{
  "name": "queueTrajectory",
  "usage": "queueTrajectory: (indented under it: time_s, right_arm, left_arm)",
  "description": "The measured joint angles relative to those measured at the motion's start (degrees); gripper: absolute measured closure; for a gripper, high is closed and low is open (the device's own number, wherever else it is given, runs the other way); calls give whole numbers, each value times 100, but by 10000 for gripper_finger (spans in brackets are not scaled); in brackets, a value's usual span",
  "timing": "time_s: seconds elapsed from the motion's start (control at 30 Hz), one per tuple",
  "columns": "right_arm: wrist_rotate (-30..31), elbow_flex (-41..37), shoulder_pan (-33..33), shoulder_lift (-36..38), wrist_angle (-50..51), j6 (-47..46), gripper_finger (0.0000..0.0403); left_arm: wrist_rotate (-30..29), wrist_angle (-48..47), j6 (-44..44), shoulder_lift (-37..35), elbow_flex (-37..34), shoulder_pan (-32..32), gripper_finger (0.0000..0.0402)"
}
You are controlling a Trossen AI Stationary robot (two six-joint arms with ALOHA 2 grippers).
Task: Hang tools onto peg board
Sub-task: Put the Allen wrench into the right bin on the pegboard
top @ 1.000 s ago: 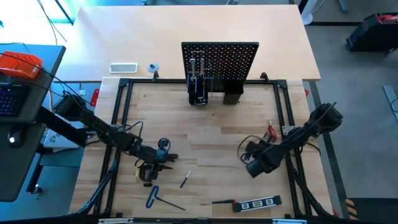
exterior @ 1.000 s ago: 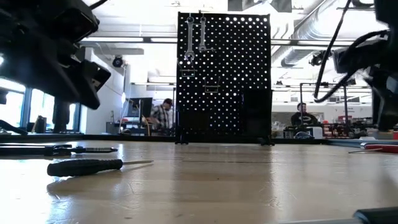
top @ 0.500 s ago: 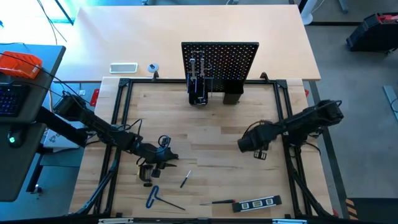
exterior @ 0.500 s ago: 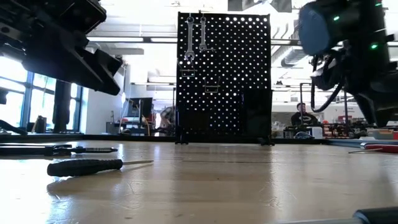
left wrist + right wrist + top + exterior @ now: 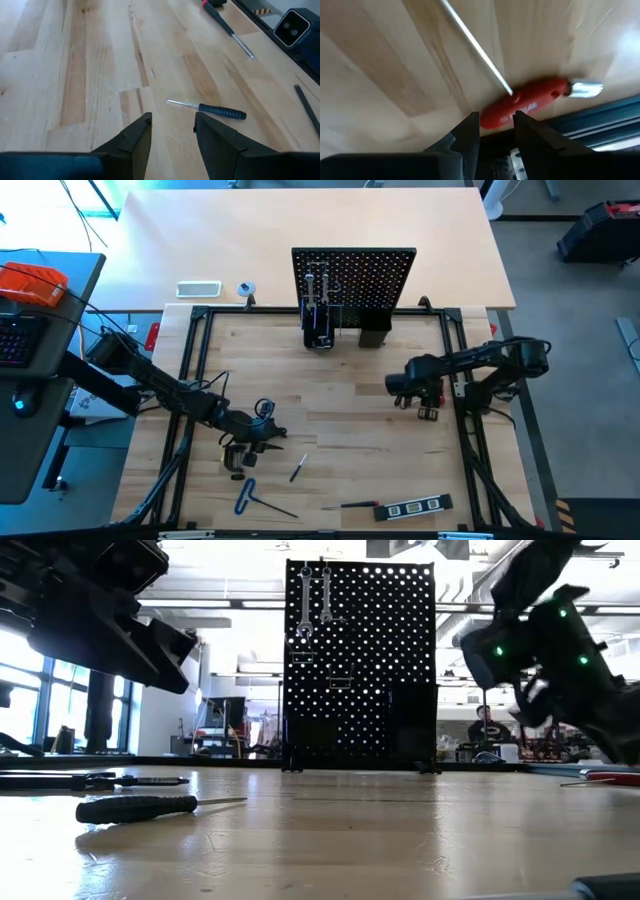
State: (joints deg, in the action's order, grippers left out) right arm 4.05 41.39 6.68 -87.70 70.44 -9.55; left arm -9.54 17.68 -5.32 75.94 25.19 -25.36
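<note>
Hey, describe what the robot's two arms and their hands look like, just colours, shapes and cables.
Both arms are dark, nearly black, built of jointed tubular segments with black cables looping loosely alongside. The left hand ends in two dark, wedge-shaped fingers, and the right hand has the same pair. In the low view, small green lights glow on the right arm.

No readable text, labels, brands or numbers in any view. Markings on the level (image 5: 413, 507) at the tabletop's near edge too small to make out. White lettering on the red tool handle (image 5: 522, 103) in the right wrist view too blurred to read. Nothing legible on the peg board (image 5: 353, 277), the orange object (image 5: 32, 284) off to the left, or the room behind.
</note>
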Motion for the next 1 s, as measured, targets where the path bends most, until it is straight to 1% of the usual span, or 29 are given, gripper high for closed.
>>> queueTrajectory:
  time_s: [0.07,0.13,0.3,0.43,0.5,0.6,0.87,0.93,1.0]
  right_arm:
    - [-118,20,128,-10,-47,45,285]
    - [-8,72,165,-7,-117,46,285]
    - [48,63,170,-7,-110,47,285]
    - [61,7,170,-7,-586,16,285]
    - [58,5,199,-59,-626,18,285]
    - [173,-1,325,-200,-572,-46,285]
    - [-160,47,695,-1049,-598,143,285]
    - [-215,54,731,-1255,-552,189,293]
    - [-275,53,732,-1347,-525,217,317]
  left_arm:
    - [0,1,0,12,0,-2,257]
    - [2,31,34,15,-2,17,257]
    - [1,62,101,15,-2,106,257]
    - [42,162,111,18,-2,178,257]
    - [88,213,111,17,0,179,257]
    - [153,212,111,18,0,179,257]
    - [154,262,149,18,0,177,257]
    - [153,288,153,18,0,177,257]
    - [153,283,165,18,0,177,257]
